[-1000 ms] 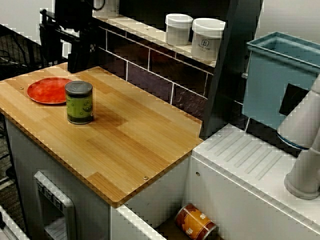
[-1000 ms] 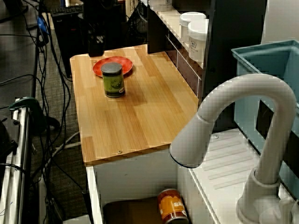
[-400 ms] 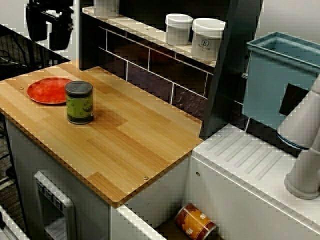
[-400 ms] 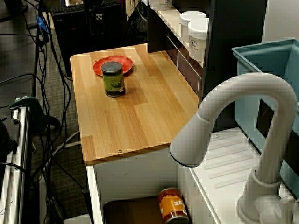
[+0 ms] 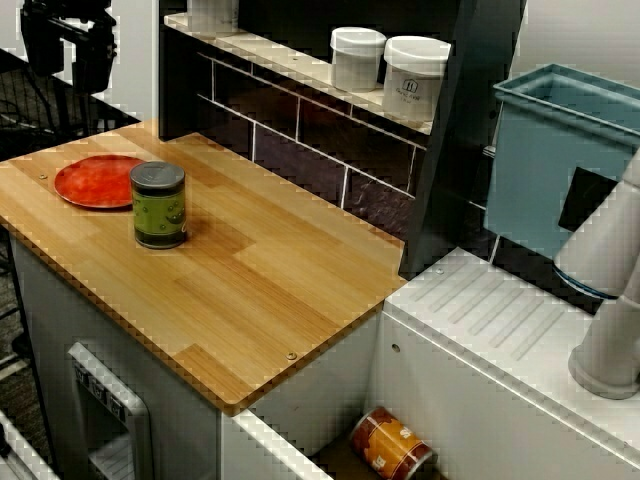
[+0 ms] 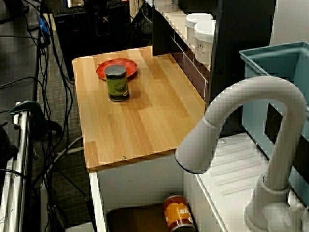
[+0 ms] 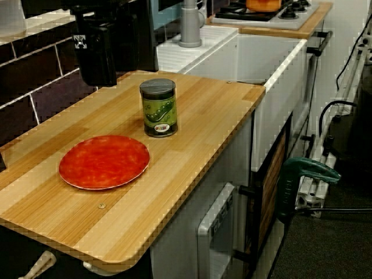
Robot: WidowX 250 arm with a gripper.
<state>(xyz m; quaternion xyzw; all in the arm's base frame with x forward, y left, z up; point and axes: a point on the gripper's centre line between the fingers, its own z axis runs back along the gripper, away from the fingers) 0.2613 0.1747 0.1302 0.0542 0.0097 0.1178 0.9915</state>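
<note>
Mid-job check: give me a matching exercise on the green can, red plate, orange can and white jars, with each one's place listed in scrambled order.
Things:
1. green can
2. red plate
3. orange can
4. white jars

Places:
A. lying on its side down in the sink basin
B. on the shelf behind the counter
C. lying flat on the wooden counter
D. standing upright on the wooden counter

Pairs: 1-D, 2-C, 3-A, 4-B
</note>
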